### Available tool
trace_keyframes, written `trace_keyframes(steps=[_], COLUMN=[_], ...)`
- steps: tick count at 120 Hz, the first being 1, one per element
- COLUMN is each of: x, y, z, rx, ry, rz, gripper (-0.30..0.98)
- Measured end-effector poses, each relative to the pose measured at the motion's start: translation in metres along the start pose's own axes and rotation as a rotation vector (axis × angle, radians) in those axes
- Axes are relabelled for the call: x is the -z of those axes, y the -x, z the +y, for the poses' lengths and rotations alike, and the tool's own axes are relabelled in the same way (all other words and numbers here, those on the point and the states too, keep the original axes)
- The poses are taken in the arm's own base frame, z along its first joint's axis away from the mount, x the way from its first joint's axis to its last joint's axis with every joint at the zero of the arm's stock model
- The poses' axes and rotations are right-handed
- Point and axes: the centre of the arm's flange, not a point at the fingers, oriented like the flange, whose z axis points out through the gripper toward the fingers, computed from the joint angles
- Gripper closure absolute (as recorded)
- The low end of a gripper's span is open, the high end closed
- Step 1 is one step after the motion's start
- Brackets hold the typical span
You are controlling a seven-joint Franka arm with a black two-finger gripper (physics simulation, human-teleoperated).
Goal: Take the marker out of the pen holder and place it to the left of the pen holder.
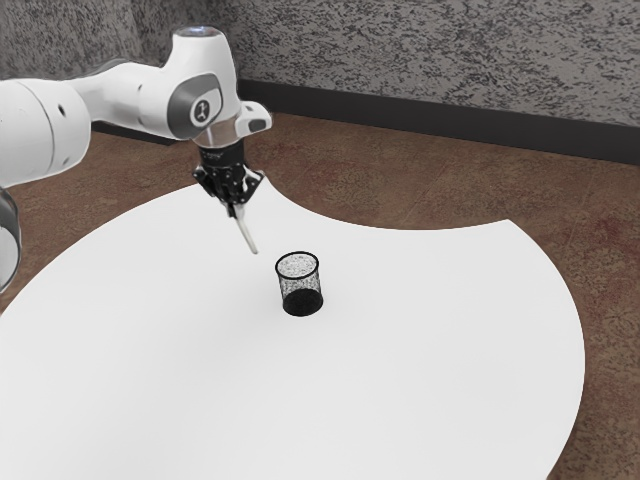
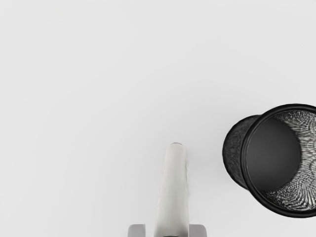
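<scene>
My gripper is over the white table in the exterior view, shut on the white marker, which hangs tilted from the fingertips. The black mesh pen holder stands upright on the table, apart from the marker and farther toward the exterior view's right. In the wrist view the marker is held between the gripper's two fingertips, and the pen holder stands beside it with nothing inside.
The white table has a curved edge, with a concave stretch behind the pen holder. Brown floor and a grey textured wall lie beyond it.
</scene>
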Motion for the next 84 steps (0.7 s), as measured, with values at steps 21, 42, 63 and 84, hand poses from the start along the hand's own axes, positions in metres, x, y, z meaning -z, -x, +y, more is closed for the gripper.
trace_keyframes(steps=[21,42,63,84], x=[-0.025,-0.048,-0.075,-0.092], y=[-0.009,-0.013,-0.017,-0.016], z=[-0.013,-0.031,-0.040,-0.040], rx=[0.058,0.138,0.209,0.253], ry=[0.000,0.027,0.056,0.071], rz=[0.114,0.210,0.269,0.286], gripper=[0.79,0.79,0.79,0.78])
